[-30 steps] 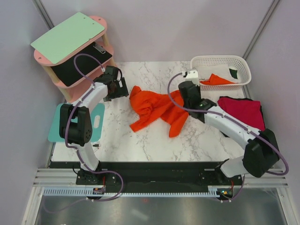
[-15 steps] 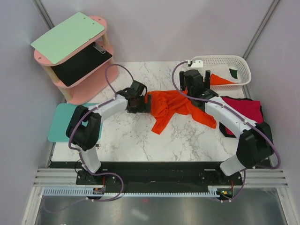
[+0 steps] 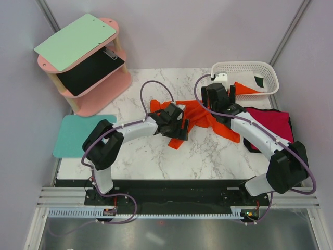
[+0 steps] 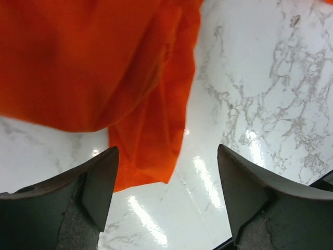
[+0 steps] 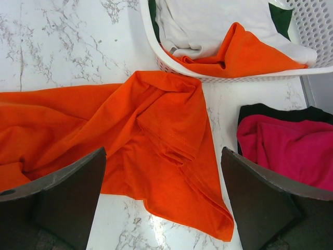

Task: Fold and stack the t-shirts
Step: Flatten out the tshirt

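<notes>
A bright orange t-shirt (image 3: pixel 200 115) lies crumpled and partly spread on the marble table, between the two arms. My left gripper (image 3: pixel 182 133) hovers open over the shirt's lower tail (image 4: pixel 148 146); its jaws (image 4: pixel 167 151) stand wide apart with nothing between them. My right gripper (image 3: pixel 221 94) is also open (image 5: pixel 163 151) above the shirt's right sleeve (image 5: pixel 177 130) and holds nothing. A folded crimson t-shirt (image 3: pixel 270 122) rests on a black one (image 5: pixel 270 110) at the right. The basket holds white (image 5: pixel 208 26), orange (image 5: pixel 250 52) and dark green (image 5: pixel 281 13) shirts.
The white lattice basket (image 3: pixel 244 65) stands at the back right, close to my right gripper. A pink two-tier shelf (image 3: pixel 99 94) with a pale green board (image 3: pixel 75 40) is at the back left. A teal mat (image 3: pixel 78 135) lies at the left edge.
The right gripper let go of the orange shirt and opened. The left arm swung right from the shelf to the shirt's lower tail.
</notes>
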Controlling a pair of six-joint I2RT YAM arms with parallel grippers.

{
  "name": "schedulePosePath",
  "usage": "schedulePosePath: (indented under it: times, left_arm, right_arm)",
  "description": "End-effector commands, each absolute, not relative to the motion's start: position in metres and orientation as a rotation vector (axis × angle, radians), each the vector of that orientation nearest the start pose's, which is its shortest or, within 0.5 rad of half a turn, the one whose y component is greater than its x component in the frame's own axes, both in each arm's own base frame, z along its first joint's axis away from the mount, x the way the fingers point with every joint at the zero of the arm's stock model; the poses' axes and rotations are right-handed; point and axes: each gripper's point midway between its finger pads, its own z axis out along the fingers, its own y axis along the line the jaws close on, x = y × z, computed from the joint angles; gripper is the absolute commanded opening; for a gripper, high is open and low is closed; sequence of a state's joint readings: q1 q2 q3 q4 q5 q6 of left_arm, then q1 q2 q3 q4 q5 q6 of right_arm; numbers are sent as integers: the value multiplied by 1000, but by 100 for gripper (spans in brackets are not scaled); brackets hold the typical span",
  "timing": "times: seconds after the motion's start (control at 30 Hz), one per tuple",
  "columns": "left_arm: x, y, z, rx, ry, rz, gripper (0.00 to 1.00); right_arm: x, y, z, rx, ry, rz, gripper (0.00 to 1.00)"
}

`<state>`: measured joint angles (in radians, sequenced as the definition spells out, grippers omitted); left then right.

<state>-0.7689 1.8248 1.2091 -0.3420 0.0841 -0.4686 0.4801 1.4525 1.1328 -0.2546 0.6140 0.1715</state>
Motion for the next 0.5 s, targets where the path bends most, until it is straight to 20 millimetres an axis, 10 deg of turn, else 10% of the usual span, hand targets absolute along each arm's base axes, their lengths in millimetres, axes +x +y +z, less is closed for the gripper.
schedulePosePath:
  times: [0.0,0.2,0.3,0.37,0.47]
  left_arm:
    - [286,-356,52,424,2594,-643,78]
    - [280,-351,35,445,2658,-577,68]
    - [281,-350,37,457,2661,-562,42]
    - [282,-352,44,461,2648,-566,2]
    - [284,-347,63,458,2613,-551,2]
  right_arm:
    - [401,99,202,59,2044,-261,98]
    - [395,92,205,69,2037,-275,98]
    - [393,93,203,69,2047,-257,98]
    - [390,97,194,51,2074,-229,98]
    - [382,104,171,15,2138,-190,98]
